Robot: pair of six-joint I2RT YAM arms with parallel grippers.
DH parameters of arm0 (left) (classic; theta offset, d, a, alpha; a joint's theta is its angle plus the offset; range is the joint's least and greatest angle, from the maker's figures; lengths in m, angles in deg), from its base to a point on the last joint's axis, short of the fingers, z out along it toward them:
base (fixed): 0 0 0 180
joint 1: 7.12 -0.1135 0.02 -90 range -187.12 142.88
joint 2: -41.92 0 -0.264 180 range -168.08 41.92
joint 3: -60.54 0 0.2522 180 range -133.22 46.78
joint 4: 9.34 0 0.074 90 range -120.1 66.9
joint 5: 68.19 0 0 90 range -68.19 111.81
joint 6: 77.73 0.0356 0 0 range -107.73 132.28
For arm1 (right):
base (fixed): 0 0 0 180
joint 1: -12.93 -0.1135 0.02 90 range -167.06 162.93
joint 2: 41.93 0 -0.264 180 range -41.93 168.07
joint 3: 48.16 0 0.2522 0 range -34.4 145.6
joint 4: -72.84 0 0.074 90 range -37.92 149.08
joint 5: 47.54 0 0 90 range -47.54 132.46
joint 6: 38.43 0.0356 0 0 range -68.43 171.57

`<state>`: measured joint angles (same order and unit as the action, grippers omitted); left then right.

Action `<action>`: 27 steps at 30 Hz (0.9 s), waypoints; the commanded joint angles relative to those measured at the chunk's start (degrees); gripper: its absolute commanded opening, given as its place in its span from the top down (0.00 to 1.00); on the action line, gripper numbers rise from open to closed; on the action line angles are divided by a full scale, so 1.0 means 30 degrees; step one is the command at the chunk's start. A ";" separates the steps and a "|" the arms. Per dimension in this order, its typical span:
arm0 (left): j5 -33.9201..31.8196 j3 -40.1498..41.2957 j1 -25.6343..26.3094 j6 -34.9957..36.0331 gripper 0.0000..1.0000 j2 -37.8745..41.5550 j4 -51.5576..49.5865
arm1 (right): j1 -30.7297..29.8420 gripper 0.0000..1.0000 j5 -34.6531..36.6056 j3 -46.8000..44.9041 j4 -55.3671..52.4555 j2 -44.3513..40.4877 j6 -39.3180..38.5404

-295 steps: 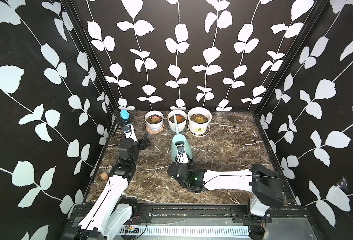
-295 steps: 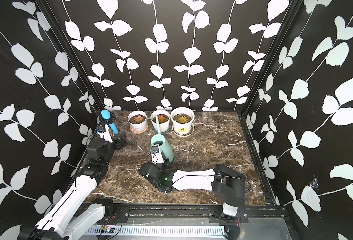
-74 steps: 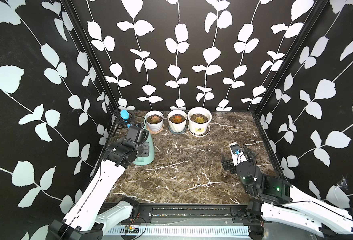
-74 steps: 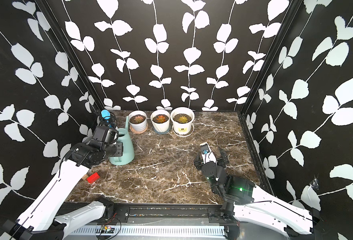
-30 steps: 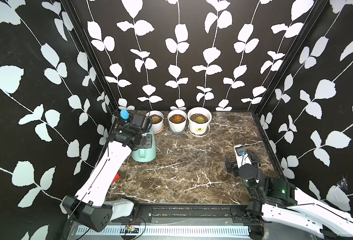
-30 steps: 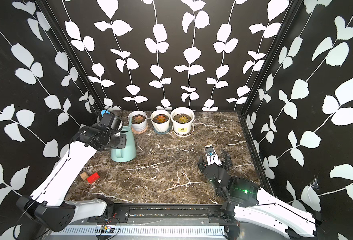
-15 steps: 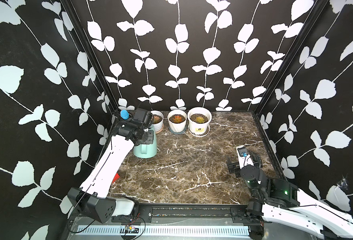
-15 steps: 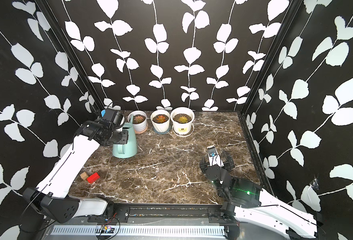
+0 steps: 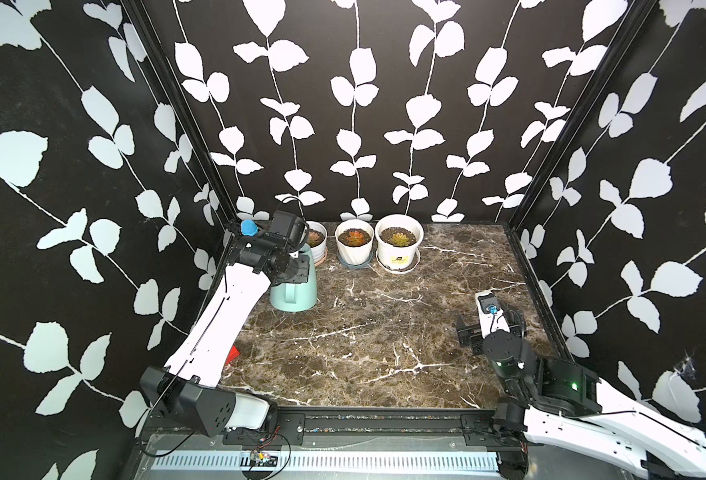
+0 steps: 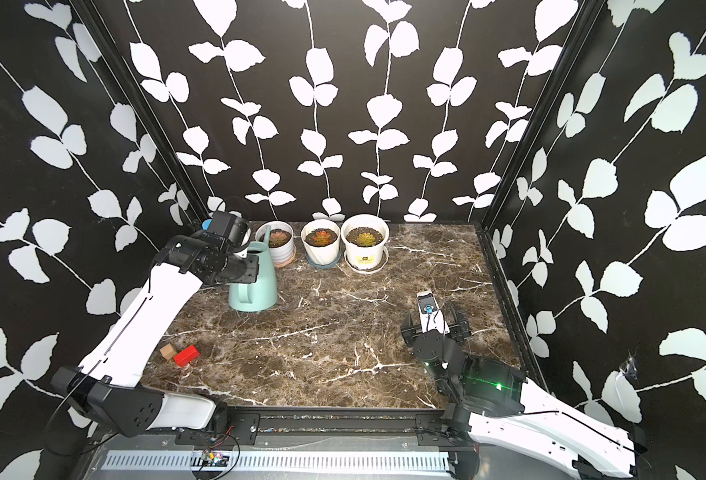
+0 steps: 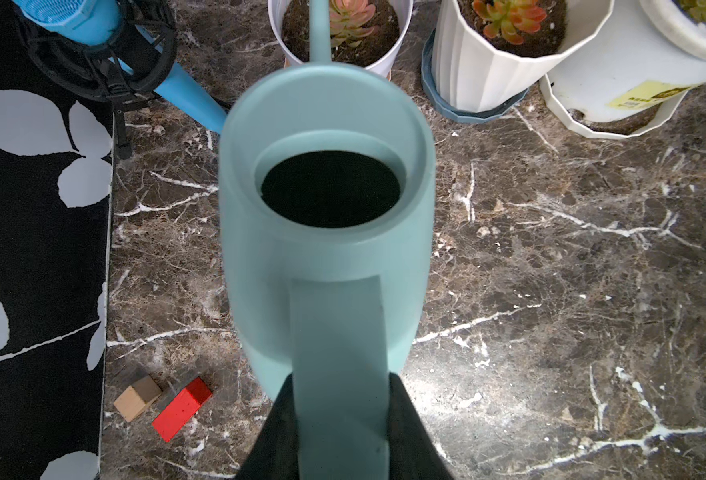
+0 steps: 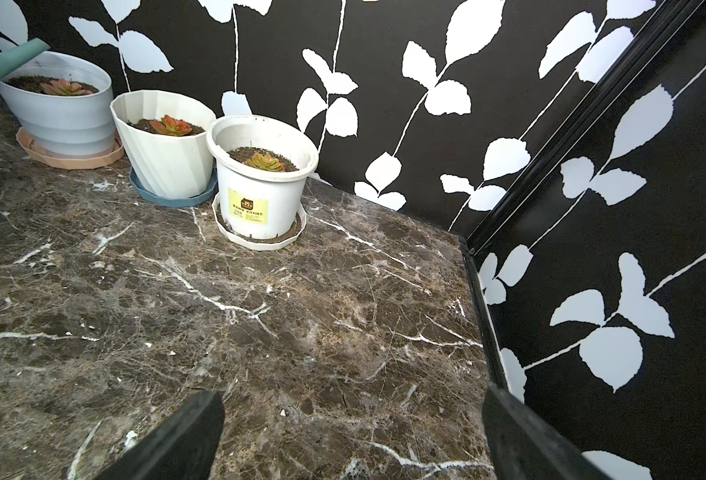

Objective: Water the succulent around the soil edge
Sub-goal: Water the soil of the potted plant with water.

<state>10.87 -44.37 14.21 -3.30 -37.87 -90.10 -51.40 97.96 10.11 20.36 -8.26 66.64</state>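
My left gripper (image 11: 340,380) is shut on the handle of a teal watering can (image 11: 326,232). In both top views the can (image 9: 297,286) (image 10: 255,286) hangs from that gripper (image 9: 299,268) at the back left, right next to the leftmost pot (image 9: 320,249). That white pot stands on a pink saucer and holds a pink-green succulent (image 11: 349,20) (image 10: 278,238). The can's spout (image 11: 320,29) reaches over the pot's rim, above the soil beside the plant. My right gripper (image 12: 351,397) (image 10: 434,324) is open and holds nothing, low over the marble at the right.
A ribbed white pot (image 9: 355,249) on a blue saucer and a white pot with a yellow label (image 9: 398,251) stand right of the first pot. A blue object in a black stand (image 11: 93,25) fills the back-left corner. A red block (image 10: 187,355) and a wooden block (image 10: 168,351) lie front left.
My left arm has carried the watering can back and a little right, bringing its spout over the leftmost pot. The right arm has hardly moved.
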 commanded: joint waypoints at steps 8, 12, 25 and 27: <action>0.0641 -0.1135 -0.0076 0.0035 1.00 0.0049 -0.0629 | 0.0117 0.00 0.0541 -0.0419 -0.0497 -0.0660 0.0747; 0.0795 -0.1360 -0.0080 0.0006 1.00 -0.0002 -0.0974 | 0.0117 0.00 0.0457 -0.0452 -0.0484 -0.0803 0.0894; 0.0897 -0.3447 -0.0081 0.0211 1.00 -0.1431 -0.2027 | 0.0099 0.00 0.0310 -0.0394 -0.0574 -0.0977 0.1081; 0.0877 -0.3750 -0.0076 0.0183 1.00 -0.1587 -0.2152 | 0.0130 0.00 0.0321 -0.0394 -0.0574 -0.0998 0.1070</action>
<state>13.69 -52.99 14.21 -3.10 -43.11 -95.76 -51.40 98.31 10.11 18.26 -10.62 69.22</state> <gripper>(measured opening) 0.247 0.996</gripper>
